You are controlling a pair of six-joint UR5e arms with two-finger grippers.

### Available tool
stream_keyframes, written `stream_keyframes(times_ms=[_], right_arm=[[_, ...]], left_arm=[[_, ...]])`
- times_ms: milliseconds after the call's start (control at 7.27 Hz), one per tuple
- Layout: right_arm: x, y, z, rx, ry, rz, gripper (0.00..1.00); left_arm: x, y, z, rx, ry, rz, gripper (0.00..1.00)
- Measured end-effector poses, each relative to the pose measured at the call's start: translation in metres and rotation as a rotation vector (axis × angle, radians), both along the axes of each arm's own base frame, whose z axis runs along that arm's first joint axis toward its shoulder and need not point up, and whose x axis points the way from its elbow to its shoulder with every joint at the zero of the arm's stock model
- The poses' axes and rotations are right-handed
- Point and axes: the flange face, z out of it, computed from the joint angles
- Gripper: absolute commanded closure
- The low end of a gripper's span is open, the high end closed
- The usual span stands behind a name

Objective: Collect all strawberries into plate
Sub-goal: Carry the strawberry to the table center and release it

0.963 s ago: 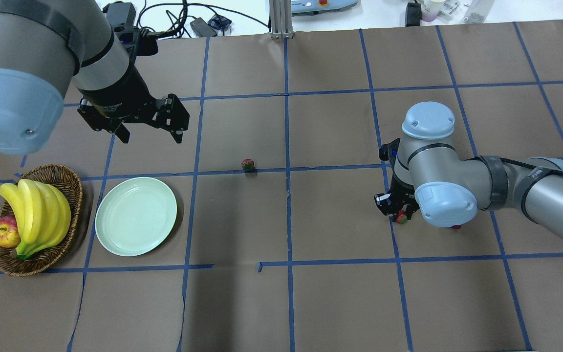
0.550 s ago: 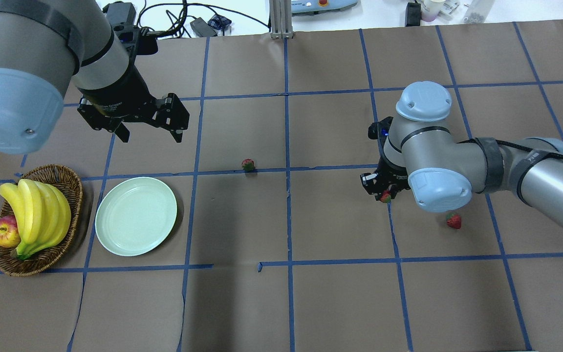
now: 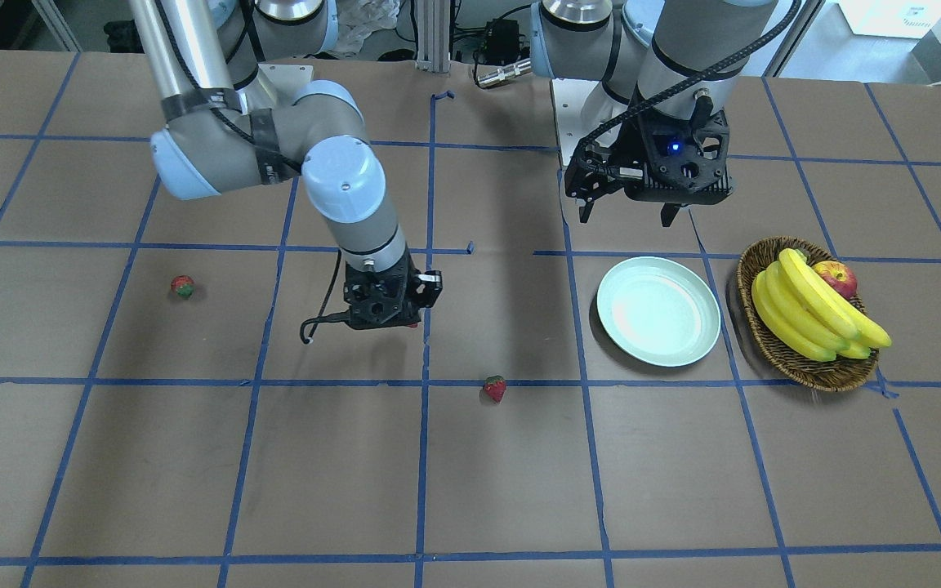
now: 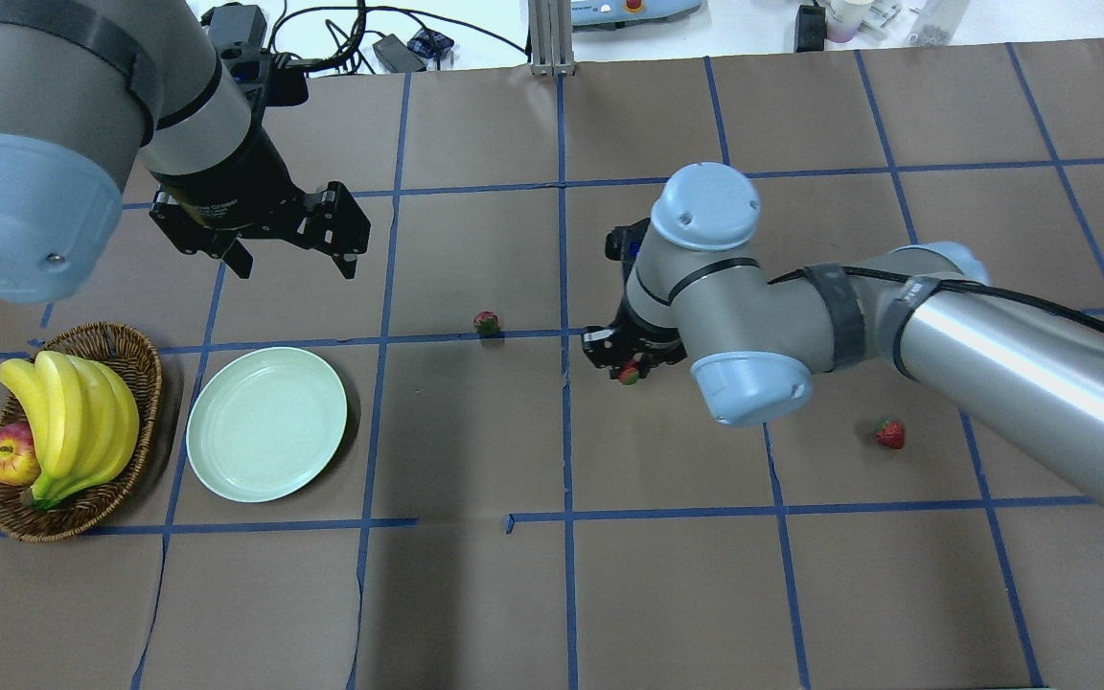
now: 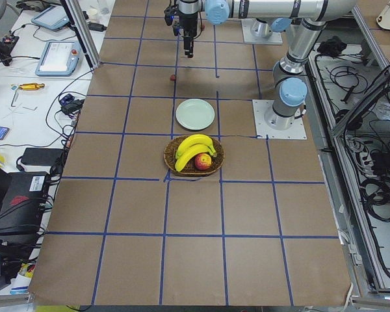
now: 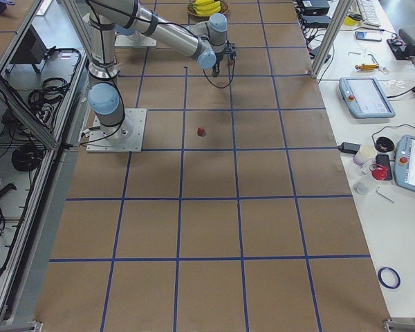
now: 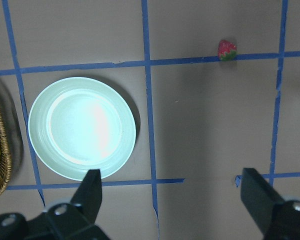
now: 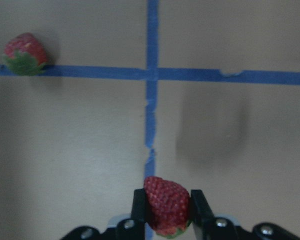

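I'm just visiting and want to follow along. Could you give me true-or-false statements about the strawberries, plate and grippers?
1. The right gripper grips a strawberry. True.
2. The plate already holds a strawberry. False: it is empty.
3. Two more lie on the table: the centre strawberry and the right-side strawberry. True.
4. The left gripper is shut on a banana. False: it is open and empty; the bananas lie in the basket.
5. The basket holds only bananas. False: an apple is there too.
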Motion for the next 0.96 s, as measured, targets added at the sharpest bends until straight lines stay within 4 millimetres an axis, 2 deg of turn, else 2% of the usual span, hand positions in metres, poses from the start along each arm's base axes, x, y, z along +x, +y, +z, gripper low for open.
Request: stream_keyframes(times_ms=[138,275,413,688,963], right_arm=[[0.035,0.011,-0.007,0.008,0.002,0.007,0.73],[0.053,0.019,-0.011,0.017,0.003,0.011,0.28],[0.060,0.026,-0.016,0.028,0.004,0.015,0.00],[0.059,0.036,-0.024,0.048,0.022,0.017,0.00],[0.046,0.037,-0.008,0.046,0.056,0.006,0.00]], left_arm=[[0.000,0.000,0.000,0.001,0.000,0.000,0.00],[0.000,0.001,0.000,0.001,0.000,0.001,0.00],[0.000,0.001,0.000,0.000,0.001,0.001,0.00],[0.000,0.001,0.000,0.000,0.000,0.001,0.00],[0.000,0.001,0.000,0.001,0.000,0.000,0.00]])
